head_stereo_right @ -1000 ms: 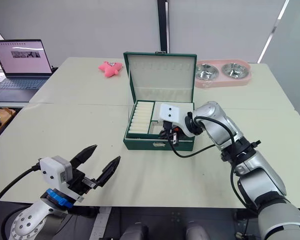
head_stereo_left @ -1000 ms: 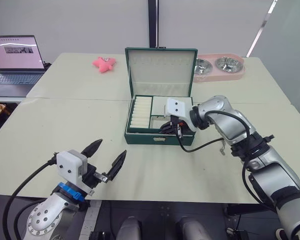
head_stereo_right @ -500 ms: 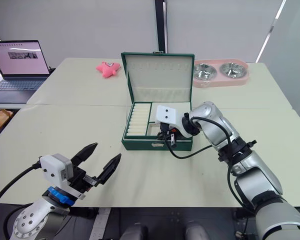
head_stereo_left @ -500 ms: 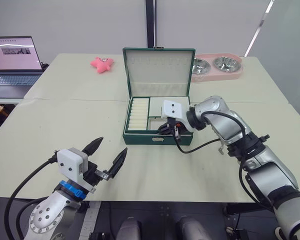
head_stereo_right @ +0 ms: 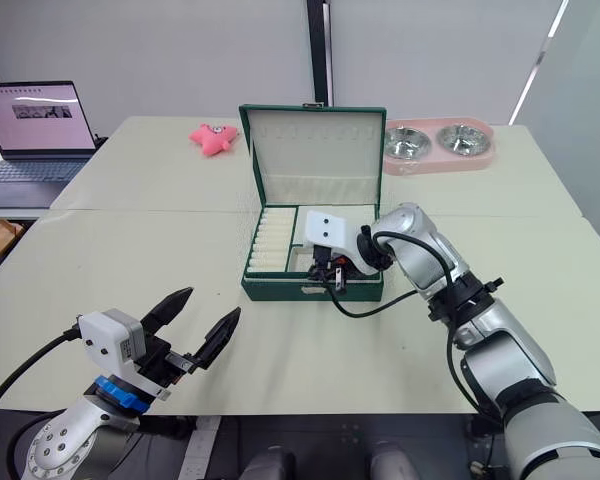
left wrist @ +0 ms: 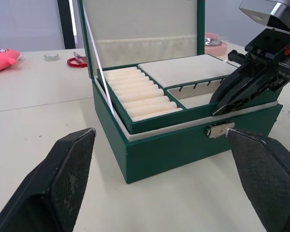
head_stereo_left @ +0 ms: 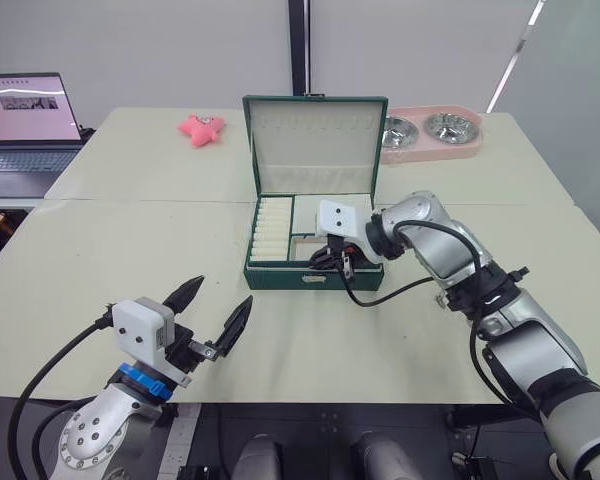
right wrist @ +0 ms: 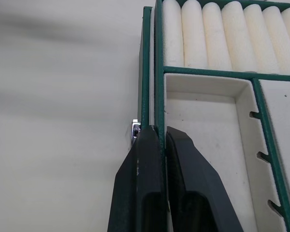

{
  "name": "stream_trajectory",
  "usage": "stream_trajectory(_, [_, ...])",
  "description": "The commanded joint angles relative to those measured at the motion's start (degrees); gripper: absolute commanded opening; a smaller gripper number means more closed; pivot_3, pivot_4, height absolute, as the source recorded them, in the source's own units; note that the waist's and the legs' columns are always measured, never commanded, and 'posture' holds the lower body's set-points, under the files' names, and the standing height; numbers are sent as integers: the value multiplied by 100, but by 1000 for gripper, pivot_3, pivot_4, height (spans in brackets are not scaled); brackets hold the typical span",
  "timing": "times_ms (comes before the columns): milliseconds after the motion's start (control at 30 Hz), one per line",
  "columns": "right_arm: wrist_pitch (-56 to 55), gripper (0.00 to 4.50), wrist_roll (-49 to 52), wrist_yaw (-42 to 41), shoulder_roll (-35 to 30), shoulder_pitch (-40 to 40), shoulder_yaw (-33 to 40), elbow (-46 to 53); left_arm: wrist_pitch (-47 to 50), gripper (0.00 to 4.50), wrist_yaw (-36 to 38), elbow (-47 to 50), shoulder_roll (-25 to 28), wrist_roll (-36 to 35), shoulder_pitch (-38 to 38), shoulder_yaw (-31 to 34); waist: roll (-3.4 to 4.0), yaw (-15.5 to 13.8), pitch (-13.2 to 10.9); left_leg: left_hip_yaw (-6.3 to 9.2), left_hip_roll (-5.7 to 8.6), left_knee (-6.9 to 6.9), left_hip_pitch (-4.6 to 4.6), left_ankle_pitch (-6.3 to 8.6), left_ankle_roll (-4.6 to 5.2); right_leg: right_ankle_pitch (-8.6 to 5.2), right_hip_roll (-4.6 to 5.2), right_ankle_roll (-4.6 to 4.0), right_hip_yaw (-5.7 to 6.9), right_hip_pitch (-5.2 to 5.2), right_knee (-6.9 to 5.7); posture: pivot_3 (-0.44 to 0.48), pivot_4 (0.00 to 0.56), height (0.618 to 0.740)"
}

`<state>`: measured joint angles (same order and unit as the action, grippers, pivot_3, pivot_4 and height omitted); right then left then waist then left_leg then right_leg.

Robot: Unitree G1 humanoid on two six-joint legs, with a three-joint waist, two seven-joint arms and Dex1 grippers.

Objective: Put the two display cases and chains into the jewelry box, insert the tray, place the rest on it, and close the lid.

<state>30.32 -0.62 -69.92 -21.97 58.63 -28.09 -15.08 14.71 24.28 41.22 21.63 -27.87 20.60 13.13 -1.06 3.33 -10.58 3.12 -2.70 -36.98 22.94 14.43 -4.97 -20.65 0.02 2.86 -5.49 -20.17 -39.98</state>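
My right hand [right wrist: 162, 145], centre frame, pinches the tray [left wrist: 157, 84] rim in the jewelry box [head_stereo_left: 313, 277]; I lower level. Left hand [head_stereo_left: 212, 313] gapes empty.

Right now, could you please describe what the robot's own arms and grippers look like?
Both arms are silver metal with black joints and loose black cables. The left gripper and right gripper each have a white boxy housing and two tapered black fingers; a blue ring circles the left wrist.

Head stereo pair looks down and forward over the table [head_stereo_left: 100, 250], both eyes sharing the open jewelry box [head_stereo_left: 315, 272]. Left wrist view faces the box front, low, near. Right wrist view sits very close above the tray [right wrist: 208, 125] front rim.
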Motion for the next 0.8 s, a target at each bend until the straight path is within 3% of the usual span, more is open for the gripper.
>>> stream_trajectory(33, [-164,19,19,-31,80,224,98,-3,-69,4500,-31,262,-13,-13,7,-28,0,3,0,0,0,0,0,0,0,0,0,0,0,0,0,0,150,740])
stream_trajectory(300, [-229,19,25,-73,93,230,135,-85,-86,4500,-35,259,-20,0,45,-26,0,9,0,0,-1,1,-1,0,0,0,-1,0,0,-1,0,0,150,740])
stream_trajectory(567, [0,2018,682,-51,-53,173,972,137,-101,4500,0,186,-5,-6,-8,-33,0,-1,0,1,0,1,1,0,0,0,0,0,1,0,0,0,150,740])
stream_trajectory(733, [-189,3400,1083,722,245,22,1818,-96,-82,4500,79,56,39,-16,-178,-71,1,10,0,-1,-1,1,1,0,0,0,-1,0,-1,-1,-1,0,150,740])
stream_trajectory(800, [-367,3279,1112,959,294,-90,2025,-265,-64,4500,113,0,53,-21,-253,-88,0,6,0,-2,0,2,1,0,0,0,-2,0,-1,-1,0,0,150,740])
